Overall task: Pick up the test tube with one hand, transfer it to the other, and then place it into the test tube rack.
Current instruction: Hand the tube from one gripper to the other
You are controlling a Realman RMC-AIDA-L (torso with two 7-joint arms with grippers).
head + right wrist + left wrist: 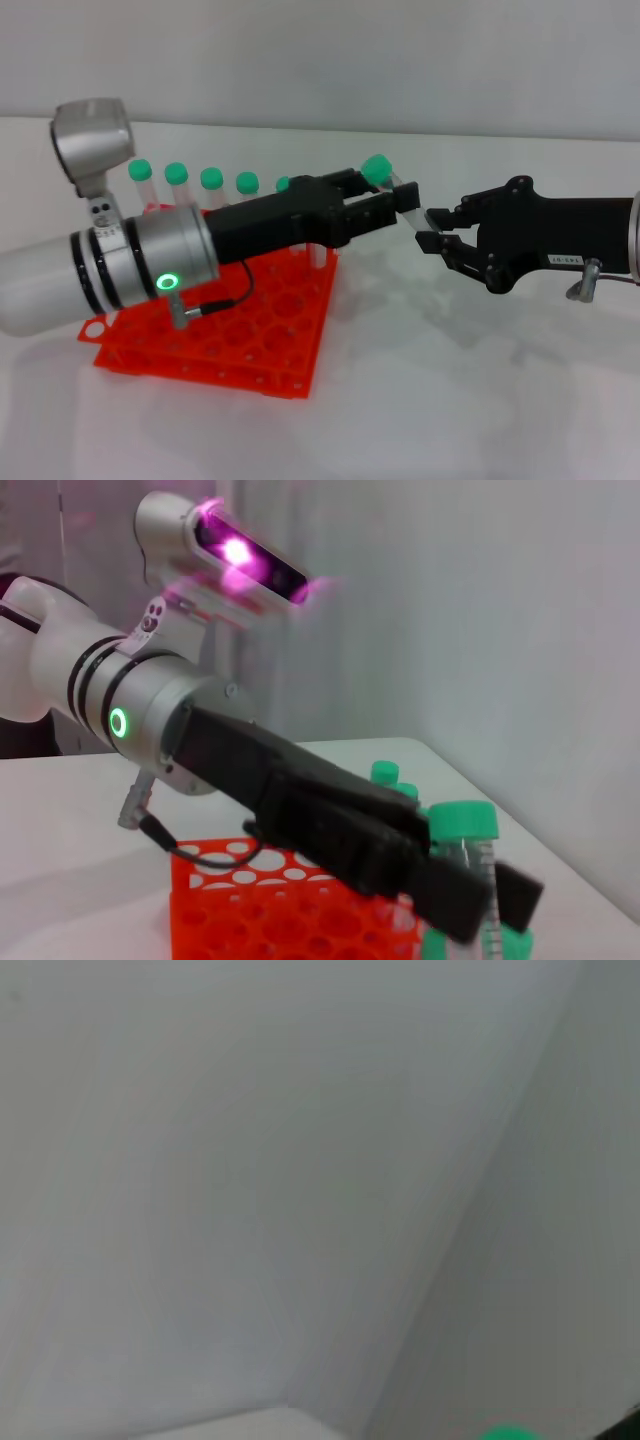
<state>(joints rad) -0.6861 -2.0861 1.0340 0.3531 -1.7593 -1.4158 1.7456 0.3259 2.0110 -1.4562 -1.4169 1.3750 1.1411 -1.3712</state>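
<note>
While the test tube (395, 192) hangs in the air between the two arms, the step in hand looks like the handover, and the thing to get right is that only one gripper lets go once the other has a firm hold. The tube sits above the table, just right of the test tube rack's (215, 340) far right corner, with its green cap up and to the left and its clear body slanting down to the right.

The left gripper (385, 205) reaches in from the left over the rack and pinches the tube just below the cap; its fingers are closed onto the tube in both the head view and the right wrist view (470, 890). The right gripper (432, 228) comes in from the right, its fingers a little apart around the tube's lower, tapered end. Whether they press the plastic I cannot tell; they look close to it but not clamped.

My judgement is that the receiving side should keep its grip square across the tube and steady, and the giving side should draw back along its own line, so the tube is not twisted. Other green-capped tubes (177, 180) stand in the rack's far row, near the handover, so sideways sweeps are best avoided.
</note>
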